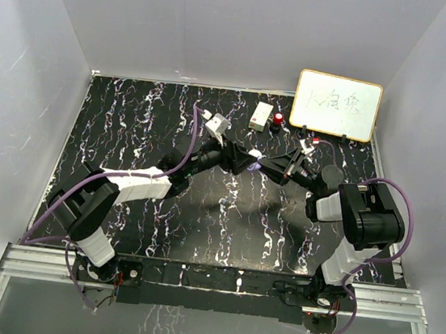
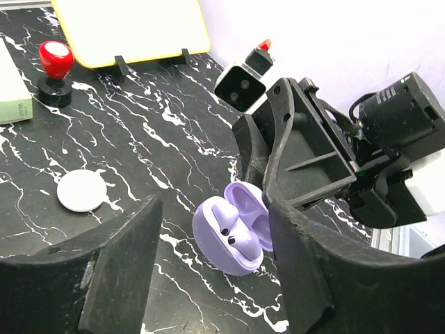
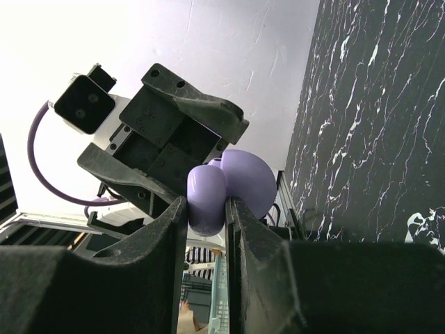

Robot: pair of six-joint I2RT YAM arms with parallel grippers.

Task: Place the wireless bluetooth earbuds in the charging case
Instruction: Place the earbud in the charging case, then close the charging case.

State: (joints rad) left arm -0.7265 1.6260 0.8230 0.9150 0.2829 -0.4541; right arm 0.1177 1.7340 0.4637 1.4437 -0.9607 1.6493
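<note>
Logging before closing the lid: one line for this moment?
earbuds: both in charging case | lid: open | right gripper: shut on charging case | left gripper: open

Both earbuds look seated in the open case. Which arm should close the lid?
Left. The left gripper is open and empty, its fingers either side of the open charging case. The right gripper is shut on the case, so it looks best left steadying it.

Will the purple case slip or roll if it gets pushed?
Likely slippery: the purple case looks smooth and shiny. Its round shell could rock or roll. The right hand pinches curved sides, so it might pop out.
</note>
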